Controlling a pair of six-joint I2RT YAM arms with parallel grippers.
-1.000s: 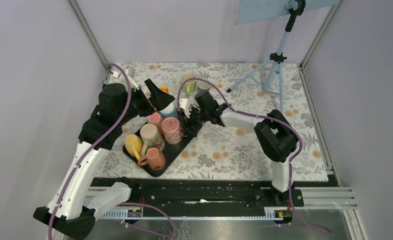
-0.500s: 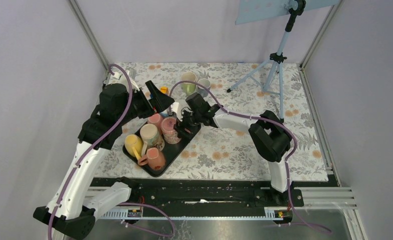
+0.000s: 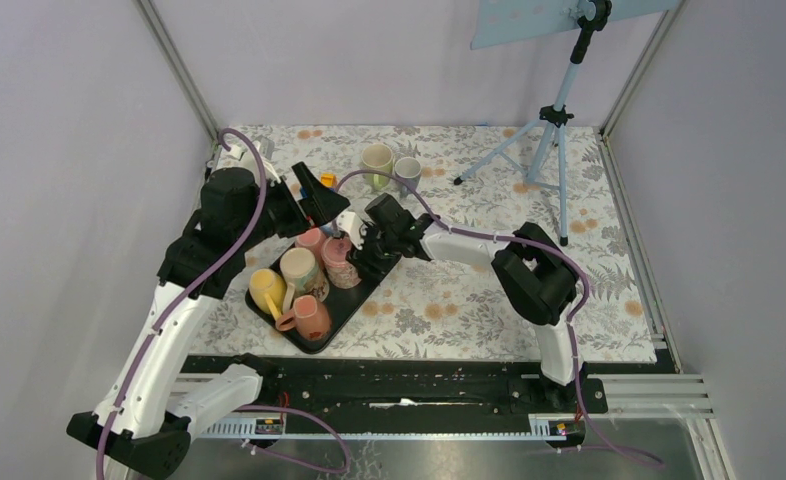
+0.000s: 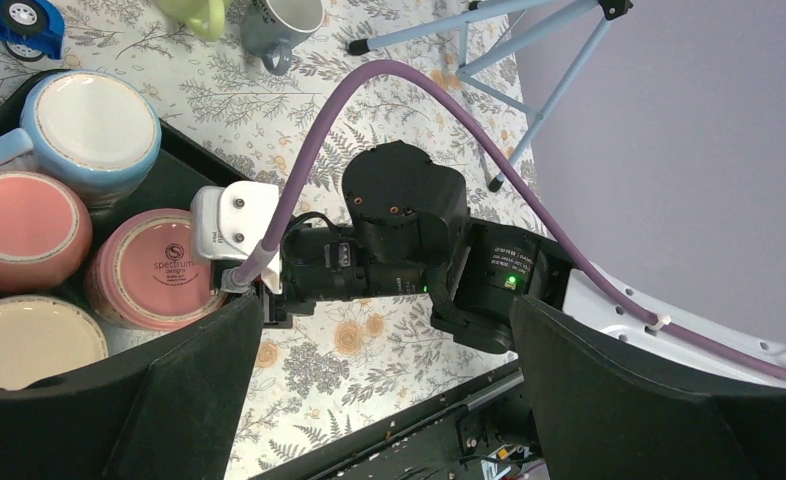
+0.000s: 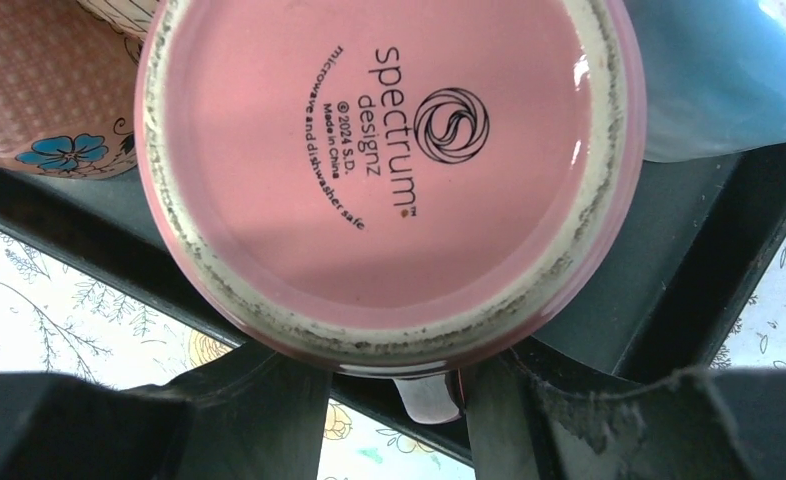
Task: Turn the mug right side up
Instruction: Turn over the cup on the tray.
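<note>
The pink mug (image 3: 341,262) stands upside down on the black tray (image 3: 355,298), its stamped base up. It fills the right wrist view (image 5: 389,170), and it also shows in the left wrist view (image 4: 159,268). My right gripper (image 3: 363,250) is low at the mug's right side. It is open (image 5: 399,410), with its jaws on either side of the mug's handle (image 5: 427,395), and the handle lies against the right finger. My left gripper (image 3: 319,190) hovers open and empty above the tray's far end (image 4: 384,400).
The tray also holds a blue mug (image 3: 337,222), another pink mug (image 3: 311,240), a cream mug (image 3: 298,266), a yellow mug (image 3: 265,288) and a third pink mug. A green mug (image 3: 376,162) and a grey mug (image 3: 406,170) stand behind. A tripod (image 3: 549,130) stands back right.
My right gripper has moved a little lower and closed in on the upside-down pink mug. The left arm has stayed put.
</note>
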